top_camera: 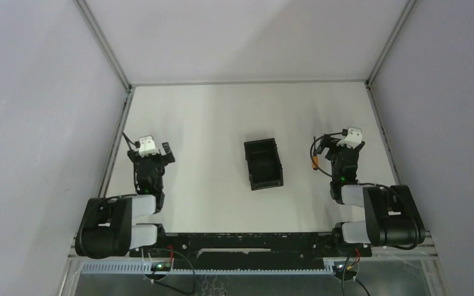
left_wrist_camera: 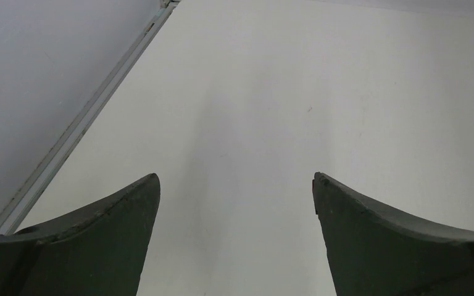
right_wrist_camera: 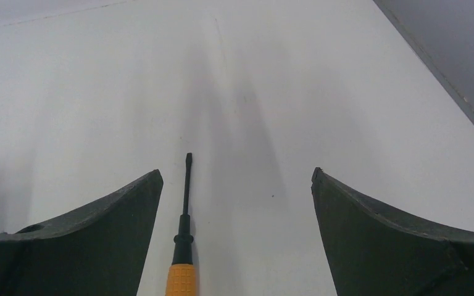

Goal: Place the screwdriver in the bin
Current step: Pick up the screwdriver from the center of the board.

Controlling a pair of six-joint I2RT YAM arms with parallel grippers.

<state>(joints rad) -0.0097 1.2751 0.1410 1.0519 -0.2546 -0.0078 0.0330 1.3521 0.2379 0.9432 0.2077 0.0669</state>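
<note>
Bin (top_camera: 247, 161): small black open-top plastic bin, upright at the middle of the white table (top_camera: 210, 117), between the two arms; long side running roughly near to far, slightly skewed.
Bin contents: from the top view only dark inner walls and floor to be made out inside.
Screwdriver (right_wrist_camera: 184, 237): flat on the table, outside the bin and well to its right; orange handle toward the right wrist camera and cut off by the lower edge of that view, thin black shaft pointing away.
Screwdriver versus fingers: seen between the two fingers of the right gripper (right_wrist_camera: 235, 171), much closer to the finger on the left of the wrist view; a narrow strip of table visible between shaft and that finger, so apart, not touching.
Right gripper state: fingers spread wide, clamped on nothing, well above the table.
Left gripper (left_wrist_camera: 236, 176): fingers likewise spread wide, only bare white table between them; well apart from bin and screwdriver, near the left side of the table.
Frame rail (left_wrist_camera: 80, 123): pale metal strip along the table's left edge, running diagonally through the left wrist view, grey wall beyond it.
</note>
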